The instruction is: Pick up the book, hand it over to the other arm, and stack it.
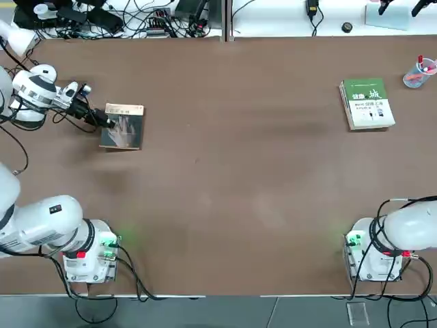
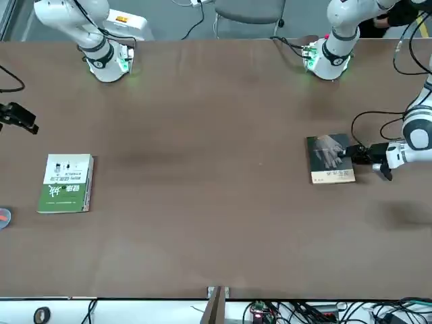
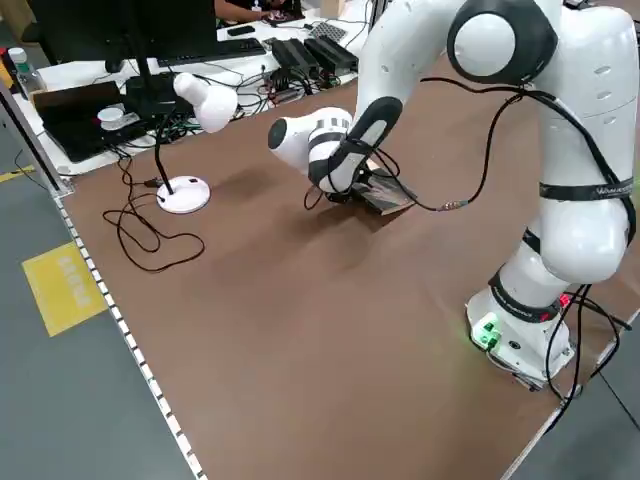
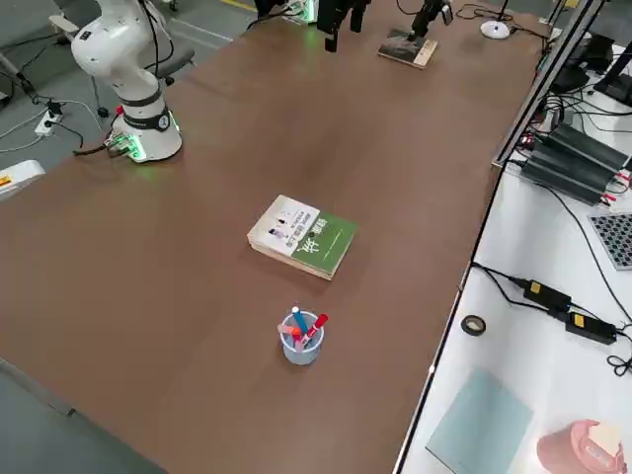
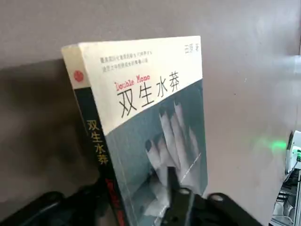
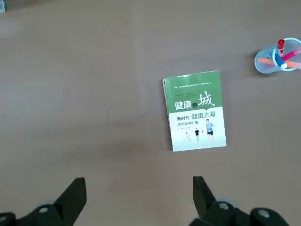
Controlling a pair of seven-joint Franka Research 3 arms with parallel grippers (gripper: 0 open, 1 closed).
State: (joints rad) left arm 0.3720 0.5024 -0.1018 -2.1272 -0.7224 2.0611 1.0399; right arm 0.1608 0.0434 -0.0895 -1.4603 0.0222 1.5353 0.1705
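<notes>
The book (image 1: pixel 123 126), a small paperback with a dark grey cover, a pale hand image and a tan top band, lies at the table's far left. My left gripper (image 1: pixel 106 121) reaches in low from the left edge of the table and is closing on the book's near edge. In the left wrist view one finger (image 5: pixel 181 202) presses on the cover of the book (image 5: pixel 150 117) and the other sits under the spine side. My right gripper (image 6: pixel 138 188) hangs open and high over the right half of the table, holding nothing.
A green-and-white book (image 1: pixel 367 104) lies flat at the far right, with a cup of pens (image 1: pixel 418 72) beside it near the table's edge. A white desk lamp (image 3: pixel 190 110) stands at the far left corner. Cables and electronics line the bench beyond the far edge.
</notes>
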